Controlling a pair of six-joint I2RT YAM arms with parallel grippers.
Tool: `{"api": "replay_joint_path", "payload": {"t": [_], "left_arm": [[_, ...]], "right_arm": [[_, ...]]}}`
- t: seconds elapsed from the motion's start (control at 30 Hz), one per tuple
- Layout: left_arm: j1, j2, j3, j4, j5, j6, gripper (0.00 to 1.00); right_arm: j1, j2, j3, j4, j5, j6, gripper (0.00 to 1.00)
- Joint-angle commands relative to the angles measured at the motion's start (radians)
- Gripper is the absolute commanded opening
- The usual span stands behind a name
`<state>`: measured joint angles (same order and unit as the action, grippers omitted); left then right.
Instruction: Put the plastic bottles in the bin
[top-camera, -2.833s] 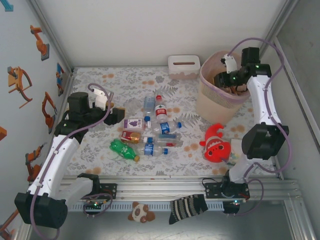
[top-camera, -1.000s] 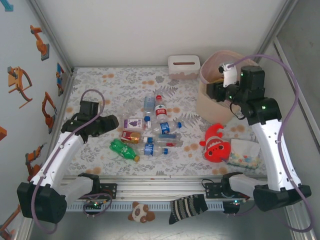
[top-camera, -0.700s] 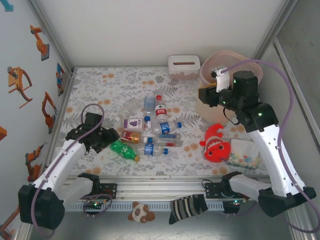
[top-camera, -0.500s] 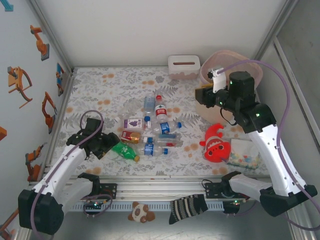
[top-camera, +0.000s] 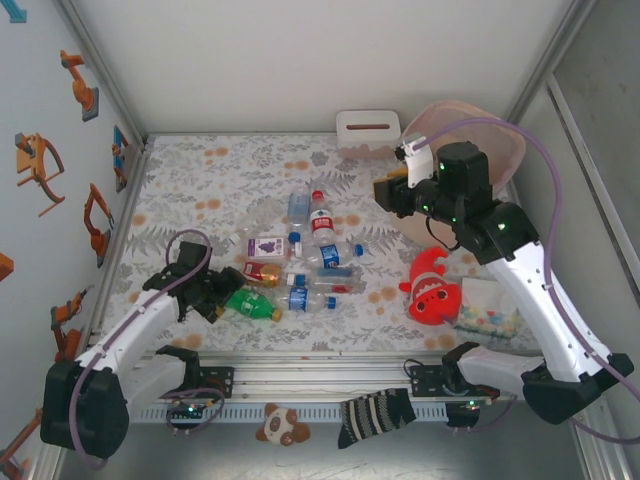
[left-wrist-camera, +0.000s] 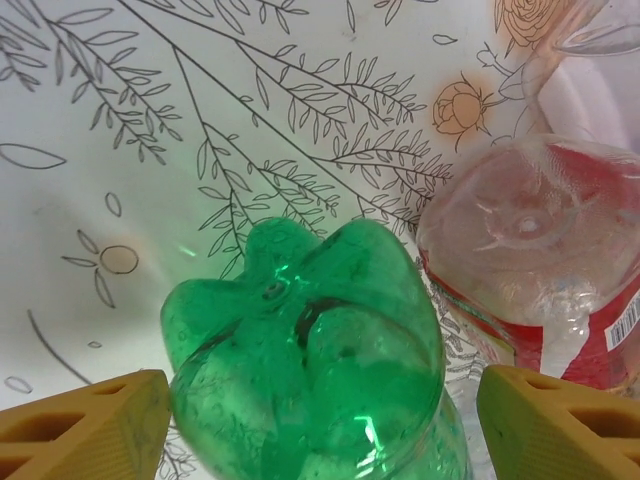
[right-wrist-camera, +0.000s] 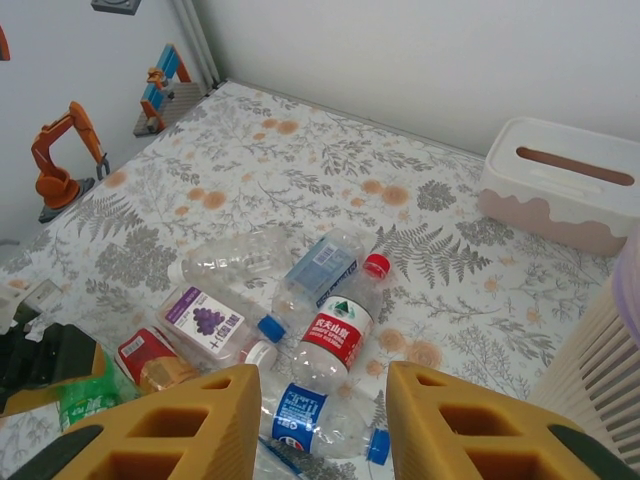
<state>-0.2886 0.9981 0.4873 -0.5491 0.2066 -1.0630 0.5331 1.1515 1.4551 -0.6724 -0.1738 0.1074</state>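
Most of the job is waiting to be done. The small plastic bottles (top-camera: 310, 265) are lying in a heap in the middle of the flowery table cloth (top-camera: 200, 170) — I am counting about nine. Some are clear with blue labels, one clear bottle with a red label and red cap (right-wrist-camera: 340, 330) is pointing to the far side, and one is wearing a purple grape label (right-wrist-camera: 205, 322).

The tall pale pink plastic bin with lattice sides (top-camera: 505, 140) is standing in the far right corner. The right arm is covering its inside, so I cannot tell how many bottles are lying in it.

The left gripper (left-wrist-camera: 320, 440) is sitting low at the near left of the heap. Its yellow fingers (left-wrist-camera: 80, 425) are standing wide apart on both sides of the bottom end of a green plastic bottle (left-wrist-camera: 310, 340). They are not squeezing it — a gap is showing on the right side.

The right gripper (right-wrist-camera: 322, 420) is hanging high between the bin and the heap. Its fingers are partly open and holding nothing.

I am guessing the green bottle is going next, and all the others are waiting after it.
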Motion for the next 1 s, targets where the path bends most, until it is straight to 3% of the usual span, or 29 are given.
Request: {"api": "replay_joint_path", "payload": {"t": [0.0, 0.57, 0.97], "left_arm": [[-0.006, 0.03, -0.022, 0.042, 0.023, -0.025, 0.79], [-0.006, 0.11, -0.021, 0.09, 0.01, 0.021, 0.68], [-0.006, 0.035, 0.058, 0.028, -0.025, 0.143, 0.59]], "right_arm": [[0.013, -0.001, 0.033, 0.009, 0.027, -0.012, 0.38], [0.044, 0.013, 0.053, -0.004, 0.058, -0.023, 0.38], [0.068, 0.006, 0.053, 0.003, 0.062, -0.035, 0.38]]}}
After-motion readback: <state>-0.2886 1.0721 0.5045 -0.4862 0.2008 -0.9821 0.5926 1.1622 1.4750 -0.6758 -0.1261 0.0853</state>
